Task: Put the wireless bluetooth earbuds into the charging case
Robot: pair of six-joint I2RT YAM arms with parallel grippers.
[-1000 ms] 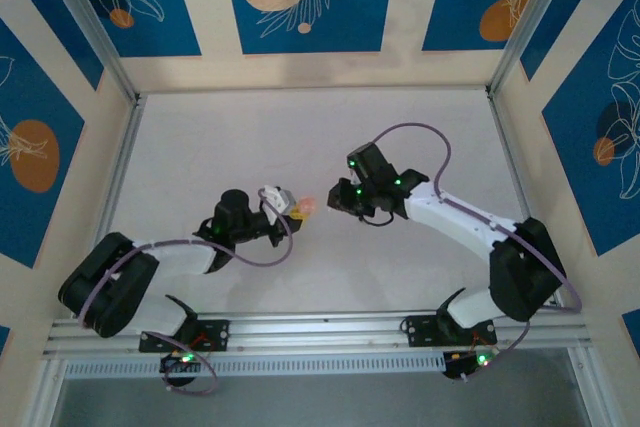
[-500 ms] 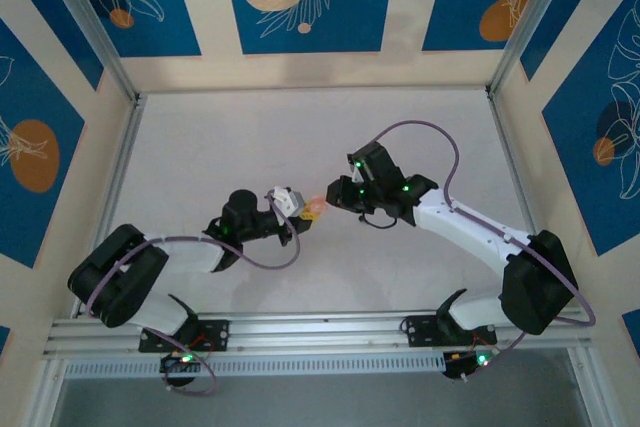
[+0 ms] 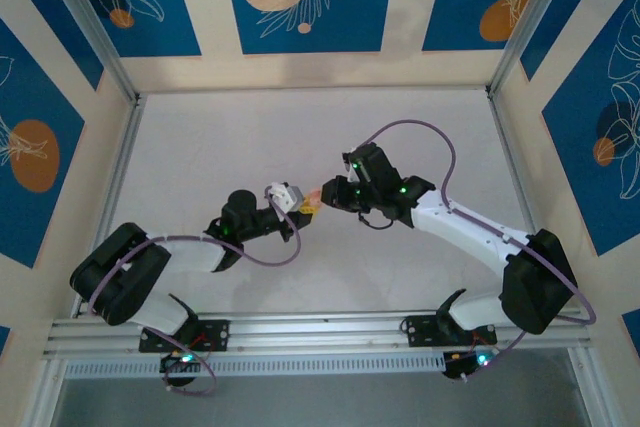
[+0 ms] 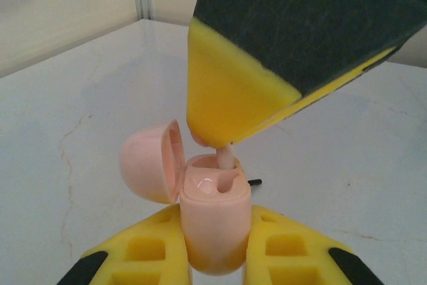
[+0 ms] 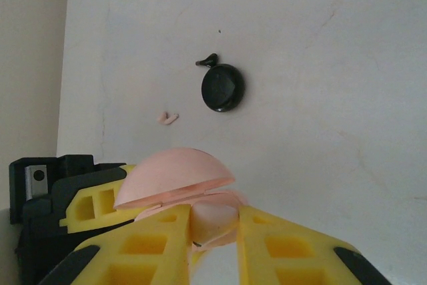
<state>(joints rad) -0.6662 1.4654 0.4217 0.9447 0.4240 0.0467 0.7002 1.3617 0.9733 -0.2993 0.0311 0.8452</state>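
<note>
Overhead: both arms reach inward over the white table (image 3: 250,137). The left pincer (image 3: 297,204) comes from the left and the right pincer (image 3: 321,194) from the right, and they meet tip to tip near the table's middle. Something pink sits between the tips, too small to read from this height.

Left wrist view: the left pincer pinches the pink charging case (image 4: 215,231) by its lower body. The case is upright and held above the table. Its hinged lid (image 4: 150,161) is swung open to one side. The right pincer's yellow finger (image 4: 227,98) comes down from above with a pink earbud (image 4: 225,157) at its tip. The stem points down into a well of the case. Whether it is fully seated: cannot tell.

Right wrist view: the right pincer is pressed together on the pale earbud, directly over the open case. On the table beyond lies a black round case (image 5: 223,87), with a black stemmed earbud (image 5: 208,61) touching its edge. A second pink earbud (image 5: 168,118) lies loose near the black case, not touching it.
</note>
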